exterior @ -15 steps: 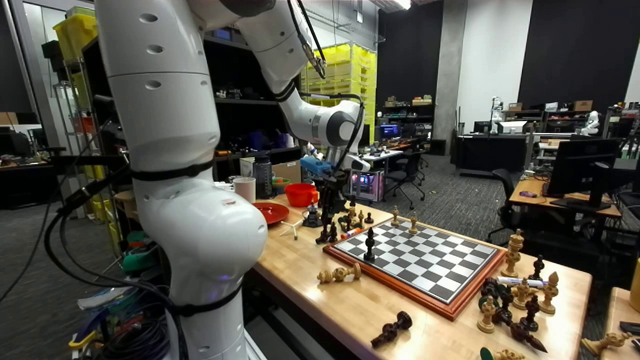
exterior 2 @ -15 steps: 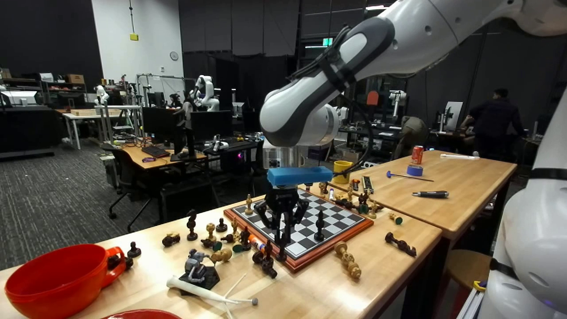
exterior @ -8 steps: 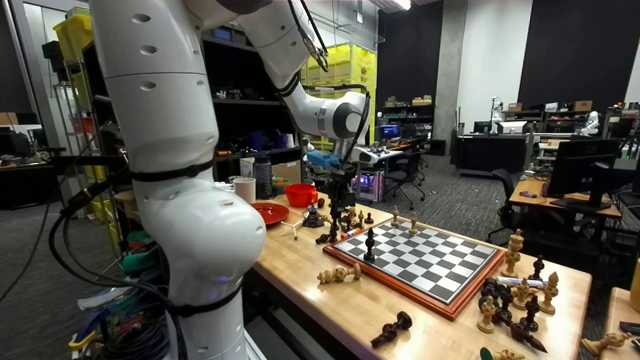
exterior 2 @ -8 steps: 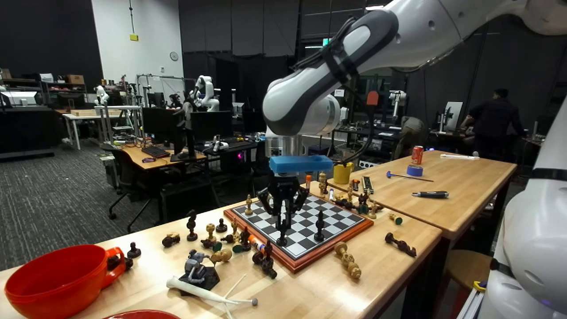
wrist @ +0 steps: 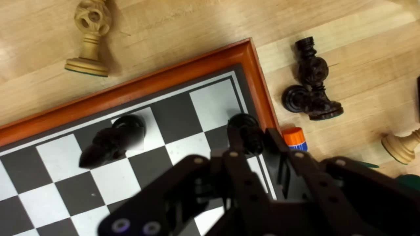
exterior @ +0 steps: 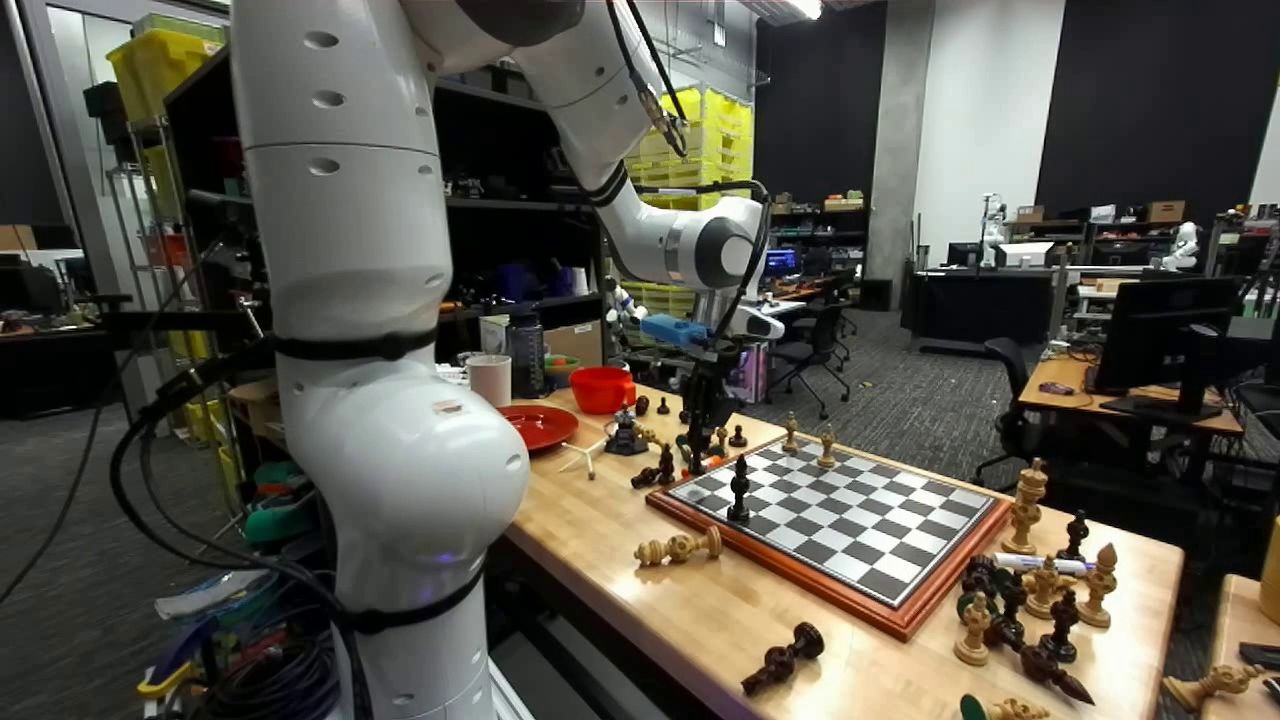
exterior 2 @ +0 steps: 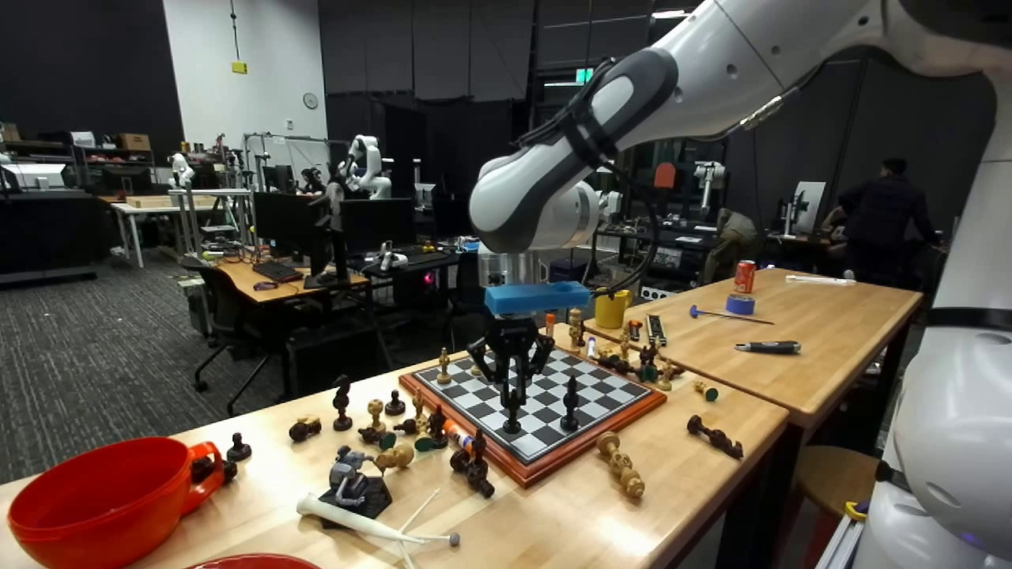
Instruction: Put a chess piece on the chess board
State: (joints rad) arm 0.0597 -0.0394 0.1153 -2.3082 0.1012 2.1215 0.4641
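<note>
The piece has just come in over the edge of the board and now hangs by one corner of it, above the squares, so the pickup looks done; what remains, I judge, is to settle on a spot, lower and let go. The gripper has its jaws narrow, holding the piece by its upper part, roughly upright. It seems raised, though I cannot tell for sure whether its base touches. In the wrist view it shows against the outermost squares, with the orange tube just outside the edge and the tall piece standing apart from it on the board. A second ago the piece was out at the edge, near the dark pair; since then it has been carried inward, and the gripper sits farther over the board. The tall piece and the two pale pieces have stayed put. One risk, in my view, is setting down too near the edge, where the base might tip
</note>
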